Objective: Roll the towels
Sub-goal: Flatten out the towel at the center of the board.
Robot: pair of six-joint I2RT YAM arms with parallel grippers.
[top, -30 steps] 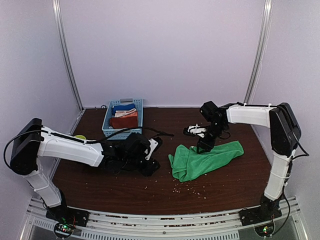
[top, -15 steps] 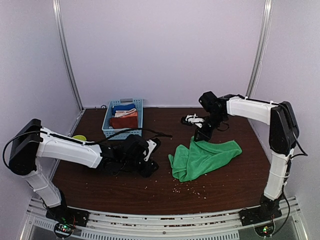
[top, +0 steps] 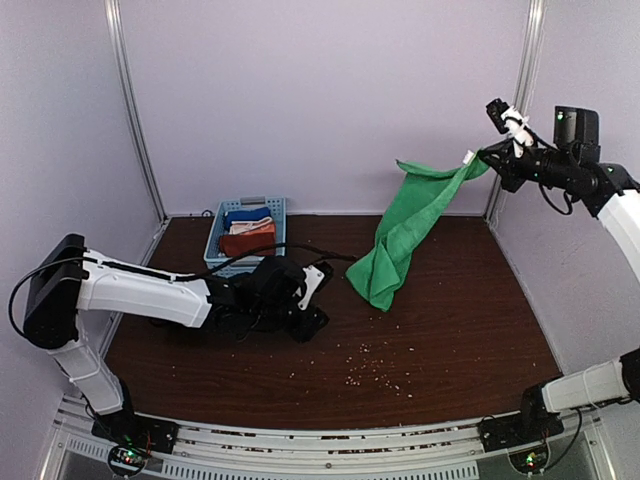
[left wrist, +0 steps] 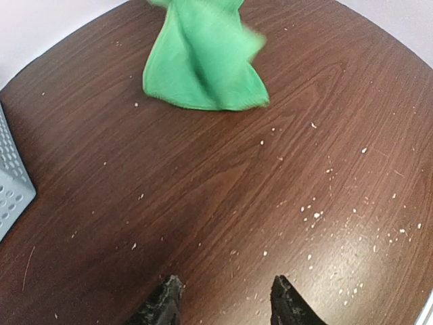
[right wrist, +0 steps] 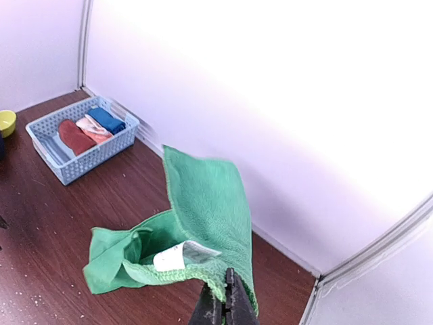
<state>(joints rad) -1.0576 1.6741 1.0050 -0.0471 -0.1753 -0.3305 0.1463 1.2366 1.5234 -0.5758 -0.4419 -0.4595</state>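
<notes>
Holding the bright green cloth towel (top: 405,225) clamped in my right gripper (right wrist: 226,288), I'd lay it flat; left gripper (left wrist: 223,301) half-open, empty.

No readable text (towel tag (right wrist: 177,256) too blurred)

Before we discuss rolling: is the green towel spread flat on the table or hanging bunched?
Hanging bunched: the right gripper pinches one edge high; the green towel drapes in folds.

Pale lilac walls (top: 320,100) enclose a dark wooden table (top: 450,330). Metal posts (top: 135,110) stand in the back corners, apparently aluminium
</notes>
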